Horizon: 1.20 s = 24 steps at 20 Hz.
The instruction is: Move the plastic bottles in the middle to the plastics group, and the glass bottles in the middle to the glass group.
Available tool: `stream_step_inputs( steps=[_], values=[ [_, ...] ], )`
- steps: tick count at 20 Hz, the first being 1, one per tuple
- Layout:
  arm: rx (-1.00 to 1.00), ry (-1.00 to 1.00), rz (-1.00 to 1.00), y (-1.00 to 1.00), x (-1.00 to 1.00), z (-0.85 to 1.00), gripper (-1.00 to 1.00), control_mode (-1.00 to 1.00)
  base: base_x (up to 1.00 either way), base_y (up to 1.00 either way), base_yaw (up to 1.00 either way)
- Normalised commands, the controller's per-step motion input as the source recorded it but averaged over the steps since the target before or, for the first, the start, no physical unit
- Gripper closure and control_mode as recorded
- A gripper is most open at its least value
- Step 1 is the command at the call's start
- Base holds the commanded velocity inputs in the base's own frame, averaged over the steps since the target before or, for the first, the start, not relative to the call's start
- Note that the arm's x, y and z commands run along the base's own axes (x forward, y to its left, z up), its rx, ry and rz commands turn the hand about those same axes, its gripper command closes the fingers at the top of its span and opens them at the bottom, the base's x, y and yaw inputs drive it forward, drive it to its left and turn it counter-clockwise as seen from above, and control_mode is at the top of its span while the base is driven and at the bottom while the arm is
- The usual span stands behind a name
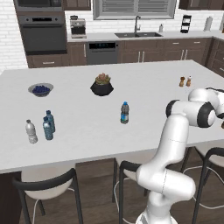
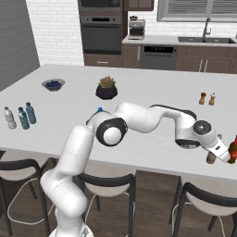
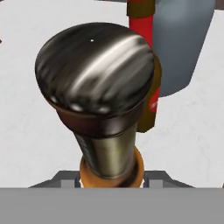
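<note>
The slim amber-orange bottle (image 3: 109,144) with its dark rounded top sits right in front of the hand camera. My gripper (image 3: 111,176) is shut on its orange body, at the island's front right corner (image 2: 224,154). The bottle (image 2: 211,159) shows brown just under the hand. The water bottle with the dark blue label band (image 1: 124,112) stands alone mid-counter. At the left stand the clear whitish bottle (image 1: 30,131) and two blue-tinted bottles (image 1: 47,128) (image 1: 50,120). The two small brownish bottles (image 1: 182,81) (image 1: 189,81) stand at the far right.
A red bottle (image 3: 141,26) and a grey-blue object (image 3: 181,48) stand close behind the held bottle. A black plant pot (image 1: 102,85) and a bowl of blueberries (image 1: 40,89) sit farther back. Stools (image 2: 203,203) line the counter's front edge.
</note>
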Motion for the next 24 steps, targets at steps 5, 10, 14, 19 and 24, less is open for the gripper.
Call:
stream_step_inputs(
  steps=[5, 10, 14, 19, 24],
  values=[
    [0.02, 0.0, 0.0, -0.11, 0.0, 0.0, 1.0, -1.0, 0.0, 0.0, 0.0],
    [0.0, 0.0, 0.0, 0.0, 0.0, -0.17, 1.0, -1.0, 0.0, 0.0, 0.0],
    [0.0, 0.0, 0.0, 0.06, 0.0, -0.49, 1.0, -1.0, 0.0, 0.0, 0.0],
    [0.0, 0.0, 0.0, 0.03, 0.0, -0.31, 1.0, -1.0, 0.0, 0.0, 0.0],
    [0.0, 0.0, 0.0, 0.0, 0.0, 0.0, 1.0, -1.0, 0.0, 0.0, 0.0]
  ],
)
